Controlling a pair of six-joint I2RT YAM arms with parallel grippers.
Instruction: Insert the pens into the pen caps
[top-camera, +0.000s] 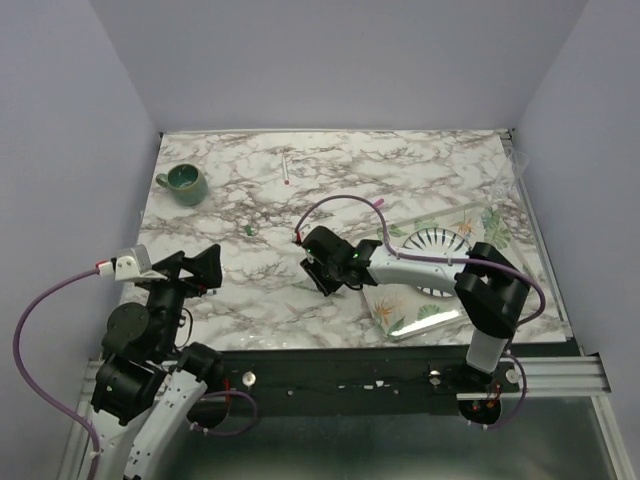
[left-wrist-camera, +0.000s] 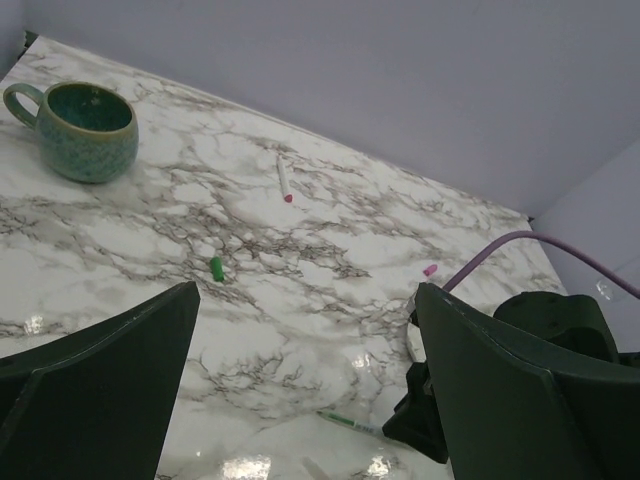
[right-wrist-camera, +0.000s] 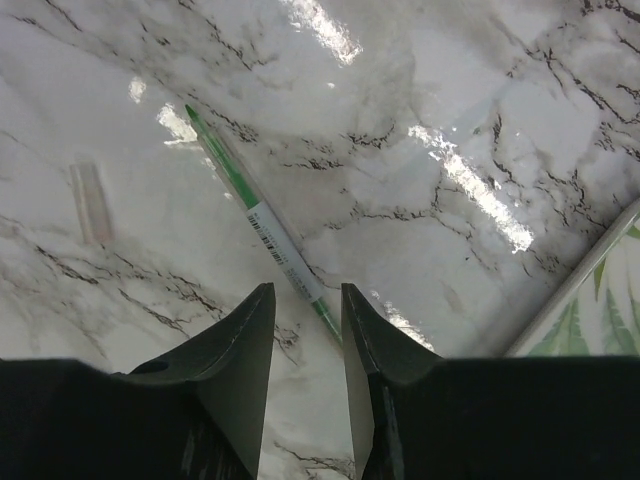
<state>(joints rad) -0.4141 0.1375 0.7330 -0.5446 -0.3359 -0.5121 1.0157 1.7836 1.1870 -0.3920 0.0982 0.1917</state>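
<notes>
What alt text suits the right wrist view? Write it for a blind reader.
The right gripper, jaws narrowly apart, straddles the near end of a green pen lying diagonally on the marble table. A short pale translucent tube lies to the pen's left; the edge of a leaf-printed tray shows at lower right.

Green pen (right-wrist-camera: 238, 187) bears a barcode label (right-wrist-camera: 266, 229) (digits illegible).

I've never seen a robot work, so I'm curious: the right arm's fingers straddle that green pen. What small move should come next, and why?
Probably close the right fingers fully on the green pen. Its near end lies between them, but marble tabletop shows on either side, so it looks not yet pinched; lifting now would likely leave it behind.
</notes>
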